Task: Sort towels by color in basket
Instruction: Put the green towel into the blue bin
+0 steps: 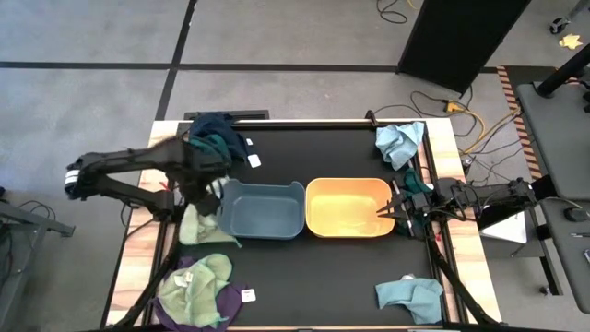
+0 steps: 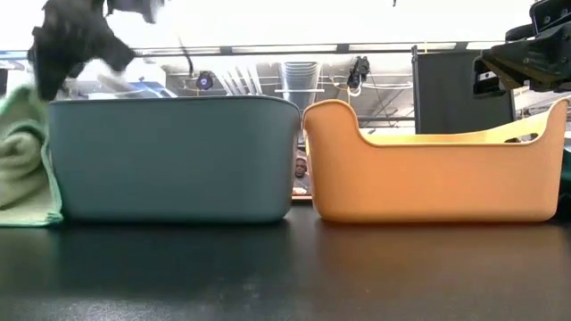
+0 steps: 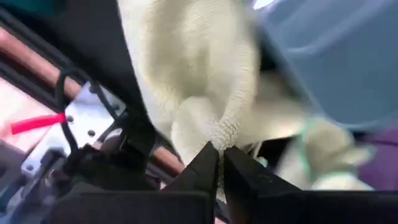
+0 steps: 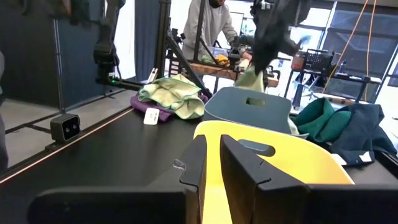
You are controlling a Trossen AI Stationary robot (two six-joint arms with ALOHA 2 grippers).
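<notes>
— Where do we stand with the left gripper [image 3: 219, 149]?

— We see its fingers pinched together on a fold of the pale green towel [image 3: 199, 81], which hangs down from the grip just beside the outer end of the blue-grey tub [image 1: 263, 207].

— So which way does the cloth have to go?

— Inward, we judge: the tub lies right beside the gripper toward the table's middle, and the towel's long axis runs downward, so it must clear the tub's wall before it can go over the rim (its tail looks draped low against that wall in the low view).

— And the right arm?

— We find the right gripper [image 4: 211, 155] waiting at the far end of the yellow tub [image 1: 350, 207], its fingers narrow and holding nothing. The left arm is plainly nearer this towel.

— Other towels?

— A green-and-purple heap [image 1: 195, 290] near the left arm's front corner, dark ones [image 1: 218, 134] at its back corner, light blue cloths [image 1: 401, 140] on the right side.
</notes>
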